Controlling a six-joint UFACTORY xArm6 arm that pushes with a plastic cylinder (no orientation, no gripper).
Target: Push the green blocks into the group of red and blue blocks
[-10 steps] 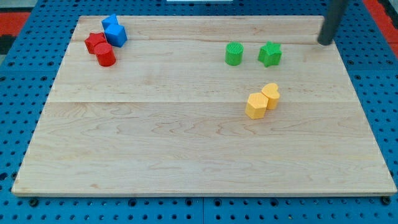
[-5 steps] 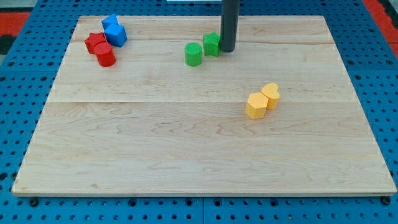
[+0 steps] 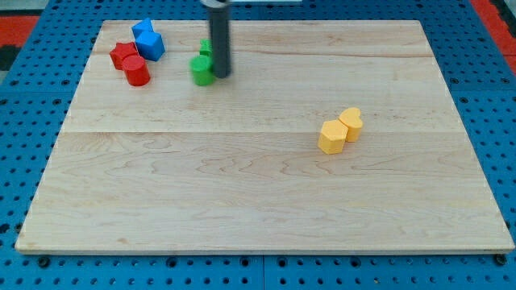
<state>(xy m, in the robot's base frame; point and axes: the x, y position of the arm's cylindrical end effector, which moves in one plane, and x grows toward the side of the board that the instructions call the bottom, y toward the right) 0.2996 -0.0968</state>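
My tip point(image 3: 221, 76) stands near the view's top, left of centre, touching the right side of a green cylinder point(image 3: 201, 71). A second green block point(image 3: 205, 48) peeks out just above it, mostly hidden behind the rod; its shape cannot be made out. Further to the view's left lies the group: a red cylinder point(image 3: 137, 72), a red block point(image 3: 122, 55), a blue block point(image 3: 151, 43) and another blue block point(image 3: 142, 29) behind it. A gap separates the green blocks from this group.
A yellow hexagonal block point(image 3: 331, 137) and a yellow rounded block point(image 3: 351, 122) touch each other at the view's right of centre. The wooden board point(image 3: 258, 201) lies on a blue pegboard.
My tip has swept from the view's top right to the left, pushing both green blocks leftward toward the red and blue group. The other blocks have not moved.
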